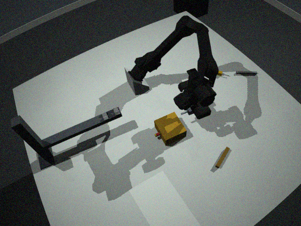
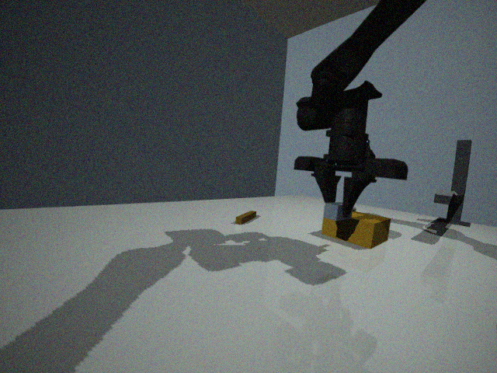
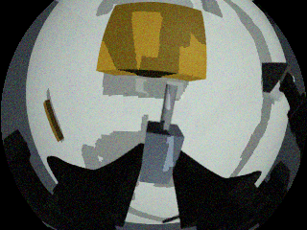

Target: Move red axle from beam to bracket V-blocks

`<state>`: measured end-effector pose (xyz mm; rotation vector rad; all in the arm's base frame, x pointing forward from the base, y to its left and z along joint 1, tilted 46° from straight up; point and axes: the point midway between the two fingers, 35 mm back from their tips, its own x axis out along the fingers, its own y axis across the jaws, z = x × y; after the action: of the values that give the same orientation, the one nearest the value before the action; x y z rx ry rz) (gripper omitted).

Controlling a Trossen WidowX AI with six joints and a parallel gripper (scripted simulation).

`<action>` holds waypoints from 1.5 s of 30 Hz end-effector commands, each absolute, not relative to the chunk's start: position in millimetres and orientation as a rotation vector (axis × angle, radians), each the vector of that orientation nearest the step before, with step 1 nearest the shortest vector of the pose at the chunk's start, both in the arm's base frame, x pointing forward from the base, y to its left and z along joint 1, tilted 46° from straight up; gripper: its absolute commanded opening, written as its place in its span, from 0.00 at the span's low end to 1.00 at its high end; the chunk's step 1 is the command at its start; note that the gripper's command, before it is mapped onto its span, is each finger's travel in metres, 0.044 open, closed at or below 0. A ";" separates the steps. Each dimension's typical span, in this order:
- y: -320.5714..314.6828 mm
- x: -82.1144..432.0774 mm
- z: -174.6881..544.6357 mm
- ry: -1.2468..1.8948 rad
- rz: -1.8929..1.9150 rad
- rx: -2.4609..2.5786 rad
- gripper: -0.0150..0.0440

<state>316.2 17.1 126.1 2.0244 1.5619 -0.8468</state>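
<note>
1. Red cylindrical axle (image 1: 157, 134) is sitting in the yellow rectangular block beam (image 1: 170, 127) (image 2: 375, 231) (image 3: 153, 38); a short red length is sticking out of one side, in the top view.
2. Axle's exposed end is showing red; the rest is being hidden inside the beam. Exterior and wrist views aren't showing the red part.
3. Beam is resting on the pale table (image 1: 242, 182) (image 2: 200, 329) (image 3: 216, 129), patchy shadows falling across its top.
4. Black parallel-jaw gripper (image 1: 192, 111) (image 2: 338, 208) (image 3: 157, 149) is pinching a blue-grey block-handled tool (image 1: 189, 111) (image 2: 333, 210) (image 3: 162, 153) between its fingers.
5. Tool's thin grey round rod (image 1: 184, 112) (image 3: 168, 105) is pointing toward the beam, on the side opposite the red end; a gap is showing from the top.
6. Dark grey angular bracket (image 1: 73, 128) (image 2: 462, 172) is standing well apart from the beam, its V-blocks (image 1: 110, 113) holding no axle.
7. Slim yellow-brown bar (image 1: 222, 157) (image 2: 245, 217) (image 3: 53, 121) is lying apart from the beam.
8. Dark narrow bar (image 1: 246, 73) is lying farther off, near a small yellow piece with thin prongs (image 1: 220, 73).
</note>
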 end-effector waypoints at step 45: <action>54.5 322.1 90.6 1.566 -0.846 2.024 0.74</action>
<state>322.0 54.6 90.4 2.0247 1.5654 -0.8472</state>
